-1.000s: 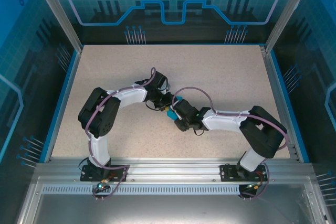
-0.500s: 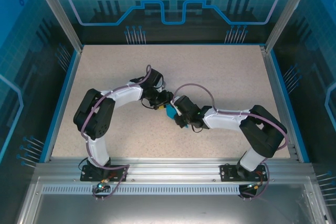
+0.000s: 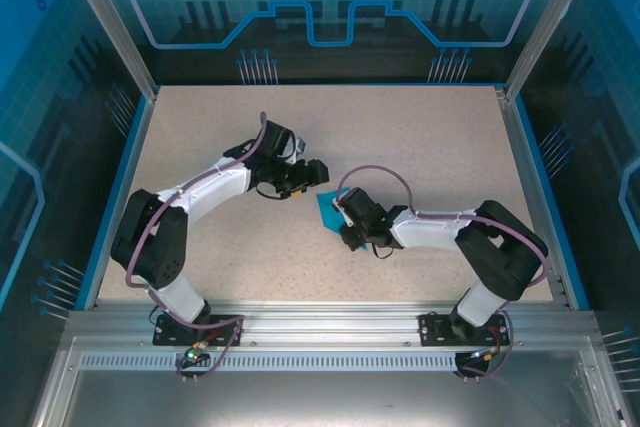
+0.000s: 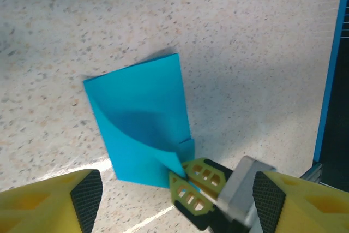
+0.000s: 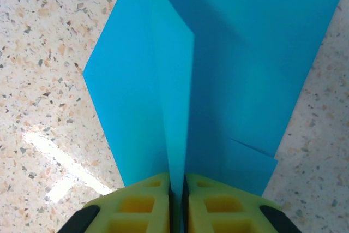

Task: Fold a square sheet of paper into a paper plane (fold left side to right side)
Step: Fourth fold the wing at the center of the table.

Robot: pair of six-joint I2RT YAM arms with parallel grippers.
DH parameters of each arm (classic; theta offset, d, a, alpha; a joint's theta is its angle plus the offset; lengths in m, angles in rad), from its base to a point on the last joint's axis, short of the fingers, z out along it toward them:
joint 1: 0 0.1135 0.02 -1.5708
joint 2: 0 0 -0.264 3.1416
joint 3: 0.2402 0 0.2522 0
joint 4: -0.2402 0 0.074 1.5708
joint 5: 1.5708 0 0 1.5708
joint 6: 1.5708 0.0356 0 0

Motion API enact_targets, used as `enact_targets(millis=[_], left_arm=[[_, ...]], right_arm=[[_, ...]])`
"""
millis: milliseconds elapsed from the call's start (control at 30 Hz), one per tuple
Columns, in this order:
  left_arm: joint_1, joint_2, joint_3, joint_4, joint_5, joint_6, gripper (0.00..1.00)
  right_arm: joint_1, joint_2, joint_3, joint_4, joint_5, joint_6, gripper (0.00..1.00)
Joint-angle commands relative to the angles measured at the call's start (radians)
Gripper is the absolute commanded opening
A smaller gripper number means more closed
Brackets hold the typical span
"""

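Observation:
The square sheet of paper (image 3: 325,208) lies mid-table, bright cyan and partly folded, one layer curling up off the speckled surface. In the left wrist view the sheet (image 4: 139,115) shows a lifted flap, its near corner pinched by the right gripper's yellow-green fingers (image 4: 191,181). My right gripper (image 5: 177,189) is shut on that upright flap of the sheet (image 5: 218,58); from above, the right gripper (image 3: 342,217) sits at the sheet's near right edge. My left gripper (image 3: 312,174) hovers just up and left of the paper, and the left gripper (image 4: 177,197) is open with nothing between its pads.
The speckled beige table (image 3: 430,147) is bounded by a blue rim (image 3: 130,167) and transparent walls. In the left wrist view the blue edge (image 4: 332,69) runs down the right side. Both arm bases sit on the metal rail (image 3: 320,322) at the front.
The left arm has drawn back up and to the left, away from the paper and the right gripper. The right gripper keeps hold of the sheet, staying almost in place.

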Motion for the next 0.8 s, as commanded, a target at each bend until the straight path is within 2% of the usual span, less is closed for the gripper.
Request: enact_targets(millis=[0,333,567,767], left_arm=[[0.019,-0.050,-0.059,-0.004,-0.013,0.002,0.75],[-0.028,-0.019,-0.201,0.177,0.070,-0.085,0.62],[-0.092,0.074,-0.149,0.204,0.072,-0.107,0.45],[-0.131,0.154,-0.097,0.207,0.069,-0.118,0.42]], right_arm=[[-0.022,-0.035,-0.030,0.000,-0.056,0.025,0.13],[-0.083,-0.069,-0.056,0.043,-0.237,0.041,0.12],[-0.158,-0.063,-0.078,0.086,-0.368,0.063,0.12],[-0.199,-0.056,-0.095,0.104,-0.421,0.074,0.12]])
